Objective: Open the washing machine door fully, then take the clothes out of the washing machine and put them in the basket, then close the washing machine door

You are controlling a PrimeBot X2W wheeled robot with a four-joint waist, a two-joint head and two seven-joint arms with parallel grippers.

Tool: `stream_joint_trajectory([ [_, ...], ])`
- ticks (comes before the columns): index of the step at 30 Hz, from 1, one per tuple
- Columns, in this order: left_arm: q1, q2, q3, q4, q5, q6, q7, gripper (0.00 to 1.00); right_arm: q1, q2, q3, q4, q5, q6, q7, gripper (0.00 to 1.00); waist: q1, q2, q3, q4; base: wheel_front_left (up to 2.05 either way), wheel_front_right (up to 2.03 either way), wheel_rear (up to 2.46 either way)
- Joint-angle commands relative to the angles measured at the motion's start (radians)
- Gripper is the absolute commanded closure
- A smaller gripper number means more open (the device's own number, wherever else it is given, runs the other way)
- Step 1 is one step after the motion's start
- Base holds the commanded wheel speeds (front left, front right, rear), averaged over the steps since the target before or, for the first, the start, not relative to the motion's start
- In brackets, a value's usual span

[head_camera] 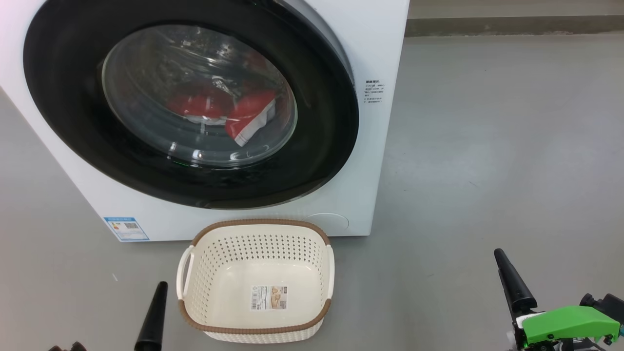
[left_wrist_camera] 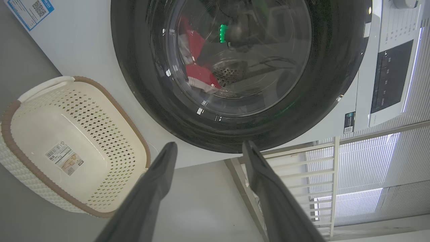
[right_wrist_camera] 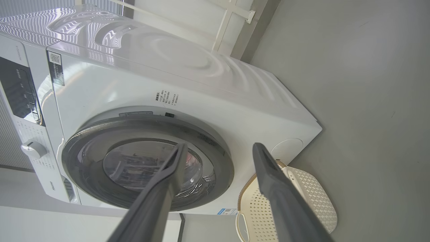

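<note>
left pincer [left_wrist_camera: 210, 144] wide open, empty, right pincer [right_wrist_camera: 220, 145] wide open, empty

Far and left on the floor [head_camera: 487, 146]: the washing machine [head_camera: 385, 48], with the washing machine door [head_camera: 58, 97] across its near face. Behind that door, low inside the drum [left_wrist_camera: 231, 72]: the clothes [head_camera: 248, 109]. Just before the machine, on the floor, below the door's lower edge: the basket [head_camera: 258, 224], with a paper label [head_camera: 269, 297] on its bottom. Nearer, just left of the basket: the left hand [left_wrist_camera: 209, 144]. Near and well off to the right: the right hand [right_wrist_camera: 220, 145].
</note>
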Motion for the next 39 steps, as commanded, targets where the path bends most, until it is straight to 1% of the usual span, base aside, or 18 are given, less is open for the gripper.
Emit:
stream_joint_trajectory([
  [1, -0.012, 0.017, 0.007, -0.035, 0.039, -0.002, -0.013, 0.0, -0.024, -0.017, 0.005, -0.03, -0.03, 0.0, -0.011, 0.0, -0.0001, 0.0, 0.0, 0.0, 0.0, 0.0, 0.0],
  [12, 0.001, 0.02, -0.007, -0.053, 0.229, -0.003, -0.045, 0.0, -0.021, -0.033, 0.033, -0.034, -0.198, 0.0, -0.043, 0.0, -0.0001, 0.0, -0.004, -0.001, 0.0, 0.0, 0.0],
  [18, 0.007, 0.021, -0.013, -0.066, 0.323, 0.005, -0.063, 0.0, -0.017, -0.039, 0.048, -0.04, -0.287, 0.0, -0.06, 0.0, -0.0001, 0.0, -0.006, -0.002, 0.0, 0.0, 0.0],
  [19, 0.007, 0.021, -0.013, -0.066, 0.323, 0.005, -0.063, 0.0, -0.017, -0.039, 0.048, -0.04, -0.287, 0.0, -0.06, 0.0, -0.0001, 0.0, -0.006, -0.002, 0.0, 0.0, 0.0],
  [28, 0.018, 0.028, -0.029, -0.088, 0.452, 0.02, -0.09, 0.0, -0.014, -0.044, 0.067, -0.045, -0.4, 0.0, -0.087, 0.0, -0.0001, 0.0, -0.006, -0.004, 0.0, 0.0, 0.0],
  [39, 0.023, 0.034, -0.039, -0.105, 0.585, 0.035, -0.122, 0.0, -0.012, -0.054, 0.086, -0.049, -0.515, 0.0, -0.119, 0.0, -0.0001, 0.0, -0.001, -0.004, 0.0, 0.0, 0.0],
])
